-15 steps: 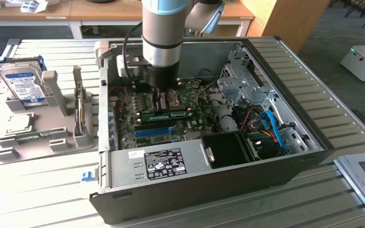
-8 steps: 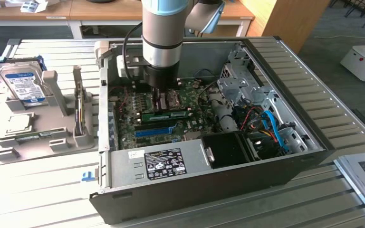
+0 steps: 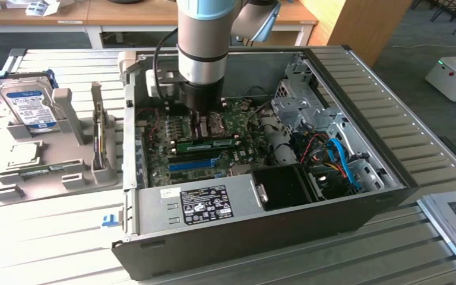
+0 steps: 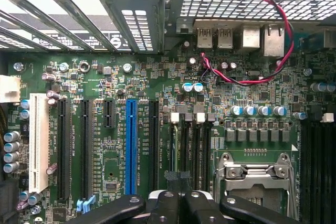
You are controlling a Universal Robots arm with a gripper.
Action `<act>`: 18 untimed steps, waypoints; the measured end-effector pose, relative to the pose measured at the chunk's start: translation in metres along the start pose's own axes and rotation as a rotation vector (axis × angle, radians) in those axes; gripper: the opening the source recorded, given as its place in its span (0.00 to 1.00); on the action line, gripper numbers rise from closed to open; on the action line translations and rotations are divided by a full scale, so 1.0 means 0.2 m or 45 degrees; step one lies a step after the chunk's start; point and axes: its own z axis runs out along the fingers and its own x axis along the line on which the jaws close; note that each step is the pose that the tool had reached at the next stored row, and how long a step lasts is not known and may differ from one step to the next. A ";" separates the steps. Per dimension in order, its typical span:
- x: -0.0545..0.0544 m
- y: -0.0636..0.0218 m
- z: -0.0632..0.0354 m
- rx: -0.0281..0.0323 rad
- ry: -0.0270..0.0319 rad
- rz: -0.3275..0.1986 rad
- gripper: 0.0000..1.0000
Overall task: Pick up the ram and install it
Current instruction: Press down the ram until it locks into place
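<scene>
Silver and blue, the hard drive [image 3: 28, 102] is standing in a grey holder [image 3: 54, 160] on the slatted bench [image 3: 46, 237], well off to the exterior view's left of the jaws and outside the open computer case [image 3: 386, 172]. To the right, the arm [image 3: 204, 41] is reaching straight down into the case, and the gripper [image 3: 205, 122] is sitting low over the green motherboard [image 4: 105, 82], its jaws drawn fully together. Just below the jaws in the exterior view, the ram [image 3: 206, 142] is lying lengthwise along the board, seemingly in or on its slot; whether the jaws are pinching it or merely pressing on its top edge cannot be told. In the wrist view the black memory slots [image 4: 191, 145] are running right up to the gripper, with the blue slot [image 4: 130, 145] beside them. Judging from this, the installing step is under way: the stick is at its slot, and seating it is calling for even downward pressure. Farther right, the drive cage [image 3: 307, 101] is standing well clear.
</scene>
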 end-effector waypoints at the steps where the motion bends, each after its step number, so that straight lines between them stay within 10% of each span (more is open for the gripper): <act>1: 0.00 0.000 0.000 0.0000 0.0000 0.000 0.10; 18: 0.00 0.000 0.008 0.0001 -0.0001 0.000 0.10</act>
